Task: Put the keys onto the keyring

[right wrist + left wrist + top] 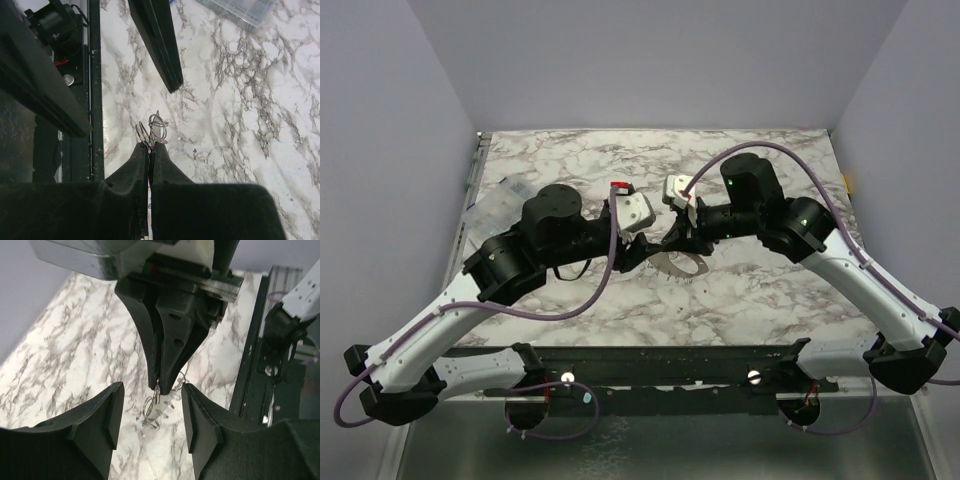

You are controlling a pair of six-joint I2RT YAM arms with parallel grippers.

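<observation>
The keyring is a pale silvery hoop with thin wire loops, held well above the marble table at the centre. My right gripper is shut on its wire loops, which stick out past the fingertips. In the left wrist view the right gripper comes down from above, with the keyring hanging at its tip. My left gripper is open, with one finger on each side of the loops, not touching them. No small dark key shows in any view.
A clear plastic box lies at the table's left edge, also in the right wrist view. A black rail runs along the near edge. Both arms meet over the table's middle.
</observation>
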